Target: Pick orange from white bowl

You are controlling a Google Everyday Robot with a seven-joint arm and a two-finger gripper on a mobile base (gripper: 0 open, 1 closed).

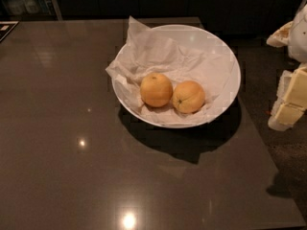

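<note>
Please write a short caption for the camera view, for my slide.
The orange lies beside a yellower fruit in the paper-lined bowl; gripper at right edge.

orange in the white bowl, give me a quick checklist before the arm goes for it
1. Target picked out: the squat peach-orange fruit with the dark stem dimple, the right one of the two: ok.
2. Its top is free of the crumpled white paper: ok.
3. Room beside the rounder yellow-orange fruit: not ok, they lie very close together; whether they touch, cannot tell.
4. The wide shallow glossy white bowl sits on the dark glossy table, its rim reaching past the table's right edge: not ok.
5. The tool is above the target: not ok, it is at the right edge of the view, beside the bowl.
</note>
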